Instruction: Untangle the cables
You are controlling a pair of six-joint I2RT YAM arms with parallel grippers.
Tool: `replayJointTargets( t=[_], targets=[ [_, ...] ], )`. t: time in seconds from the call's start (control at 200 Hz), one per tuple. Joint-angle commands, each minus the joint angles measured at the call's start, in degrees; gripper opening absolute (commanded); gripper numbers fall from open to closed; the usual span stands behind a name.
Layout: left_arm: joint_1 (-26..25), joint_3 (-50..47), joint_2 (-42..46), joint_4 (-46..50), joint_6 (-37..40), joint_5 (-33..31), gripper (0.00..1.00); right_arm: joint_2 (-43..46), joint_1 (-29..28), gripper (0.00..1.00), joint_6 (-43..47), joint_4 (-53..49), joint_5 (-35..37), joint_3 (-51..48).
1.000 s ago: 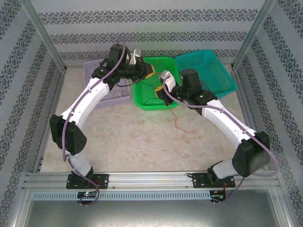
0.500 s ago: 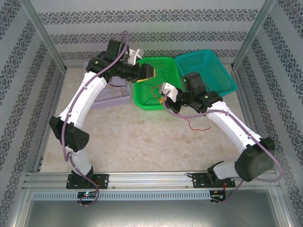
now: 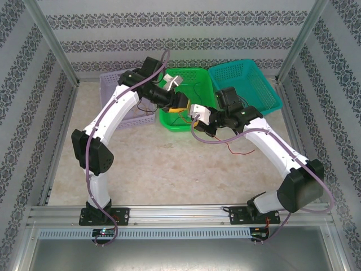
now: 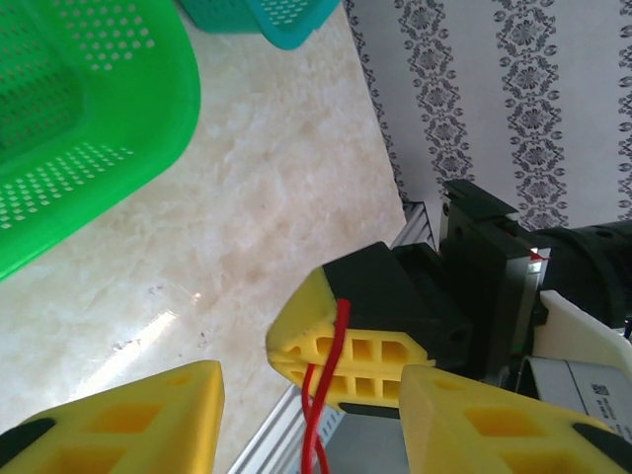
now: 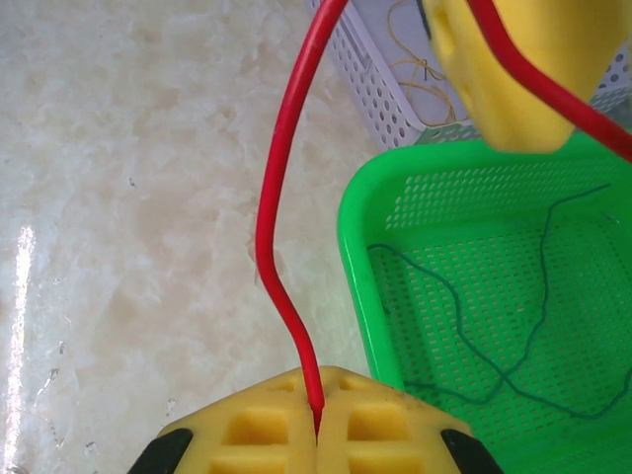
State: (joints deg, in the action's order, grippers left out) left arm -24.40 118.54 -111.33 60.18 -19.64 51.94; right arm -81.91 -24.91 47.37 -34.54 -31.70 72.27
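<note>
The scene is being lit brightly and evenly from overhead, with only faint, soft shadows being cast on the counter [image 3: 169, 169]. Pale glare streaks are being reflected off it at 8 o'clock in both wrist views. The fingers [image 4: 128, 415] of the left gripper [image 4: 308, 405] are being rendered slightly soft at 6 o'clock.

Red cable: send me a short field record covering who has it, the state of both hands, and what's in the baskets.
right hand: shut on the thin red cable
left hand: open, fingers apart, gripping nothing, with the right hand's fingertips just in front of it
red cable tail: lies loose on the marble-look table beside the right arm
green perforated plastic basket: holds a thin dark green cable
lavender perforated plastic basket: holds a thin yellow-orange cable
</note>
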Motion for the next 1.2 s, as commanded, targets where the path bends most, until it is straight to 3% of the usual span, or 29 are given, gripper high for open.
replayJointTargets(
  t=[0.0, 0.165, 0.27, 0.42, 0.575, 0.699, 0.884, 1.009, 1.044, 1.154, 1.194],
  targets=[
    [-0.39, -1.01, 0.52, 0.81, 0.81, 1.86, 0.42, -0.48, -0.41, 0.00, 1.52, -0.61, 0.19, 1.39],
    [-0.63, -1.55, 0.64, 0.52, 0.32, 2.49, 0.27, -0.09, -0.45, 0.00, 0.12, 0.57, 0.41, 0.70],
    [-0.64, -1.30, 1.00, 0.51, -0.65, -2.04, 0.00, 0.59, -0.66, 0.00, -0.35, 0.52, 0.50, 0.26],
    [0.94, -4.05, 5.10, -7.88, -11.70, -18.44, 0.00, 2.70, -1.52, 0.00, -1.23, 0.30, 1.04, -2.15],
    [1.30, -17.20, 13.65, -31.16, -32.54, -32.04, 0.00, 5.69, -3.32, 0.00, -5.03, 1.49, 1.07, -5.65],
    [0.22, -28.23, 17.51, -48.61, -49.36, -37.27, 0.00, 6.76, -4.62, 0.00, -10.61, 3.91, 1.99, -7.61],
    [-0.95, -34.21, 21.12, -58.00, -57.37, -45.93, 0.00, 5.73, -4.80, 0.00, -14.31, 2.80, 2.39, -7.00],
    [-0.91, -31.21, 19.66, -56.56, -56.25, -43.87, 0.00, 5.64, -4.57, 0.00, -14.68, 2.67, 3.37, -6.97],
    [-0.99, -29.74, 19.00, -54.75, -55.42, -42.67, 0.08, 5.62, -4.00, 0.00, -15.73, 3.32, 4.25, -6.80],
    [-0.93, -28.37, 19.36, -50.71, -53.07, -42.30, 0.62, 4.95, 0.64, 0.00, -18.62, 5.95, 10.16, -5.55],
    [-0.94, -27.75, 20.41, -48.43, -51.40, -43.32, 0.70, 4.51, 2.82, 0.00, -18.52, 6.77, 12.61, -4.90]
  ],
)
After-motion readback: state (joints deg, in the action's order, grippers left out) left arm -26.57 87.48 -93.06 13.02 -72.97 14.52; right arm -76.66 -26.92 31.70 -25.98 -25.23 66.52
